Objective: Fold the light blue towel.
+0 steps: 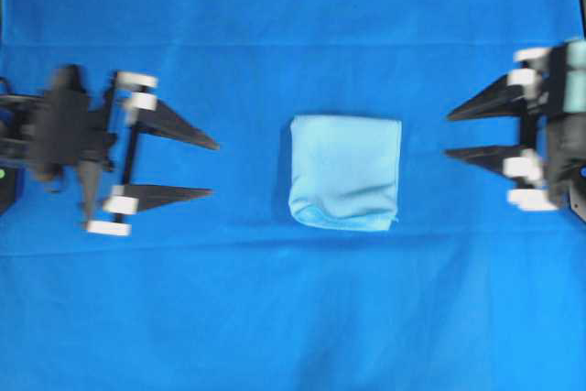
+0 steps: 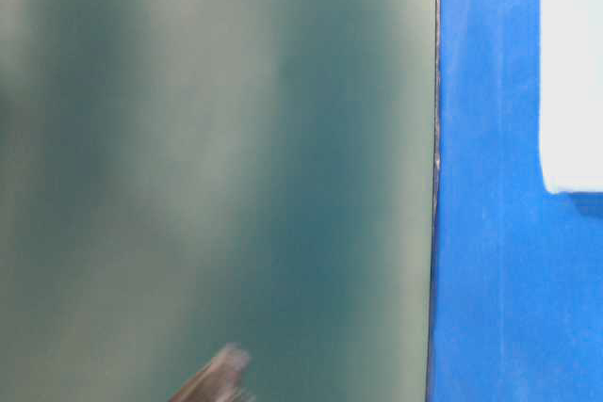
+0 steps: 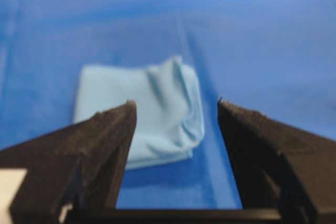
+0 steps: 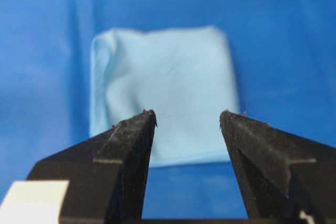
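Note:
The light blue towel lies folded into a small rectangle in the middle of the royal-blue cloth, its lower edge a little rumpled. My left gripper is open to the towel's left, a clear gap away, with nothing between its fingers. My right gripper is open to the towel's right, also apart from it and empty. The left wrist view shows the towel ahead of the left gripper with folds along its right side. In the right wrist view the towel lies flat beyond the right gripper.
A deep royal-blue cloth covers the whole table. The table-level view shows only a blurred green wall, a strip of blue cloth and the towel, looking nearly white, at the right edge.

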Controlling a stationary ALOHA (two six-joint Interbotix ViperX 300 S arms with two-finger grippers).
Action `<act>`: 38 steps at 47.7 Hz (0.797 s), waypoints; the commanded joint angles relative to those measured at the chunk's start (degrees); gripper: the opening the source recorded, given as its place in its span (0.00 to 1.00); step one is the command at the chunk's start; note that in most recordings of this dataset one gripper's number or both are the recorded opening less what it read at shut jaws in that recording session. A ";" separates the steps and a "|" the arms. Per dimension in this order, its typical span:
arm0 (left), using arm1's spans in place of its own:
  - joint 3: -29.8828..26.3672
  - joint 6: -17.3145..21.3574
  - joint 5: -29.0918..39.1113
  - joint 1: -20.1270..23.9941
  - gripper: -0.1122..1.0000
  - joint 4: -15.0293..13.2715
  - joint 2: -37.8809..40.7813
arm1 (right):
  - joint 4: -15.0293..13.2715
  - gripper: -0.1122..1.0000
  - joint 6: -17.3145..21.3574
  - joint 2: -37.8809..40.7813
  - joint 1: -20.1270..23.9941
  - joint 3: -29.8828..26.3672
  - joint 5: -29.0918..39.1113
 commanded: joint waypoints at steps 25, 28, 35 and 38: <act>16.96 -1.76 8.35 2.72 0.61 -0.09 -33.13 | -4.22 0.62 0.18 -21.97 -2.46 15.38 -3.60; 18.46 -1.93 9.23 2.72 0.61 -0.09 -35.33 | -4.13 0.62 0.26 -22.32 -3.25 16.26 -4.83; 20.57 -3.16 10.20 2.81 0.61 -0.09 -38.32 | -3.87 0.62 0.26 -21.71 -4.22 16.61 -6.59; 20.83 -3.60 10.20 2.99 0.61 -0.09 -38.41 | -3.87 0.62 0.35 -21.53 -4.31 16.70 -6.86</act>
